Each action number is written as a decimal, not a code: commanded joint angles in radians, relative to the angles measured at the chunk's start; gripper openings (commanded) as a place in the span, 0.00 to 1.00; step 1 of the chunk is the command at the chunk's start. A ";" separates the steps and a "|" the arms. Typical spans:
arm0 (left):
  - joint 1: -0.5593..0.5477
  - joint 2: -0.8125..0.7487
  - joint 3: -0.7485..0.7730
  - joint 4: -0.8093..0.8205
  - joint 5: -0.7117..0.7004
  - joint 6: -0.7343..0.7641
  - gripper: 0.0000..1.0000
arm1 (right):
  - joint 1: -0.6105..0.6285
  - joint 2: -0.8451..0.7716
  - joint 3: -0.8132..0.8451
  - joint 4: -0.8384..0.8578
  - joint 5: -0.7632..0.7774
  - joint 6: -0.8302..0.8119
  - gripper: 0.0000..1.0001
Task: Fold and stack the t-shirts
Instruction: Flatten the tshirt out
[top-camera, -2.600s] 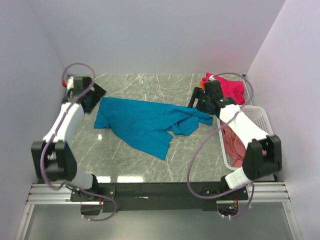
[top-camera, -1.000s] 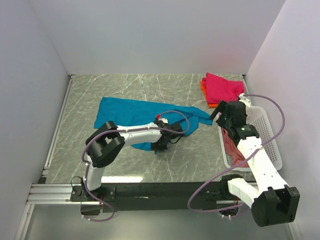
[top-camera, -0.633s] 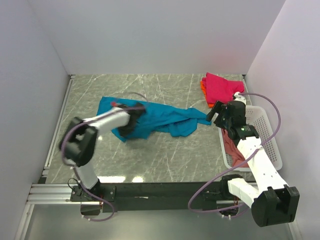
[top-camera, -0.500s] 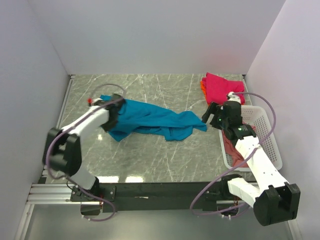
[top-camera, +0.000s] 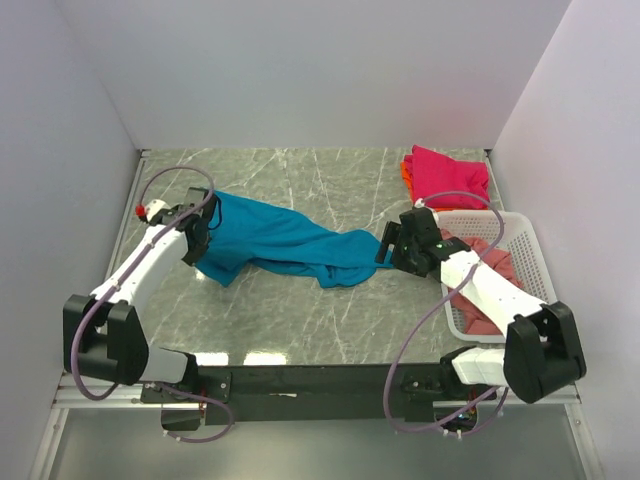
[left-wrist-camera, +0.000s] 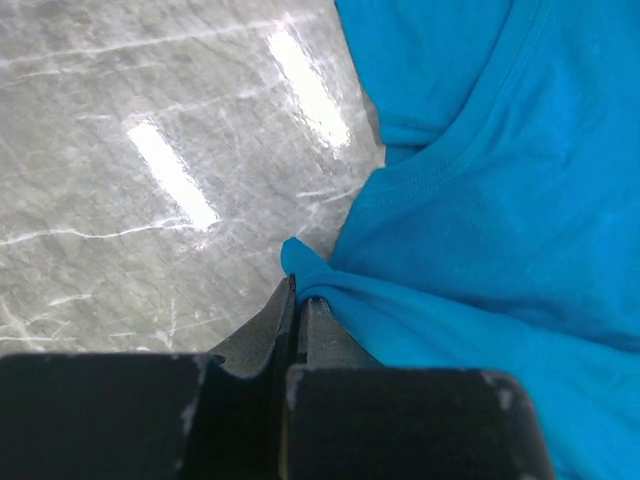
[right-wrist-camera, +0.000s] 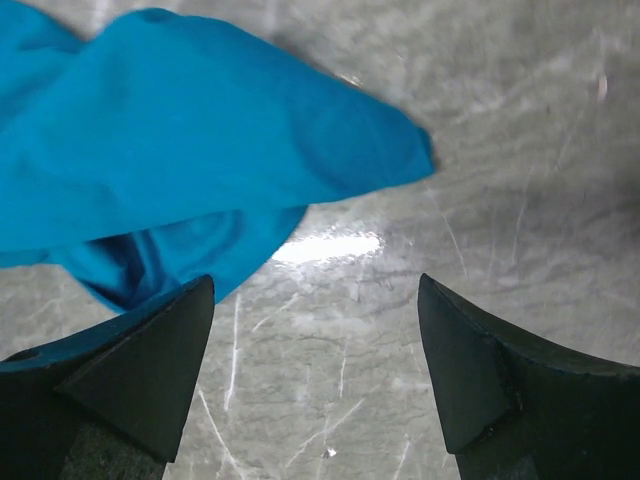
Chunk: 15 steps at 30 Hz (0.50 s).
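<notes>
The teal-blue t-shirt (top-camera: 285, 240) lies crumpled in a long band across the middle of the table. My left gripper (top-camera: 196, 250) is at its left end, shut on a pinch of the teal fabric (left-wrist-camera: 480, 200) near the neckline; its own jaws (left-wrist-camera: 298, 292) meet on the fold. My right gripper (top-camera: 383, 248) hovers low at the shirt's right end, jaws open (right-wrist-camera: 315, 300) over bare table, with the teal cloth (right-wrist-camera: 200, 170) just ahead and beside its left finger. The magenta-pink t-shirt (top-camera: 450, 175) rests folded on the orange one (top-camera: 406, 172) at the back right.
A white lattice basket (top-camera: 520, 240) stands at the right edge with the dusty salmon-pink t-shirt (top-camera: 490, 272) inside it. Walls close in the table on the left, back and right. The marble tabletop (top-camera: 300, 320) shows in front of the teal shirt.
My left gripper has dragged the teal shirt leftward, stretching it into a band. My right gripper has swung left from the basket to the shirt's right end and its jaws have narrowed slightly.
</notes>
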 joint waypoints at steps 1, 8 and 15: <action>0.013 -0.063 -0.013 -0.017 -0.076 -0.080 0.01 | 0.000 0.034 0.007 -0.016 0.055 0.085 0.87; 0.054 -0.106 -0.054 0.012 -0.066 -0.091 0.01 | 0.000 0.168 0.073 -0.058 0.127 0.094 0.77; 0.056 -0.074 -0.039 0.006 -0.058 -0.085 0.01 | -0.002 0.228 0.087 -0.016 0.147 0.072 0.71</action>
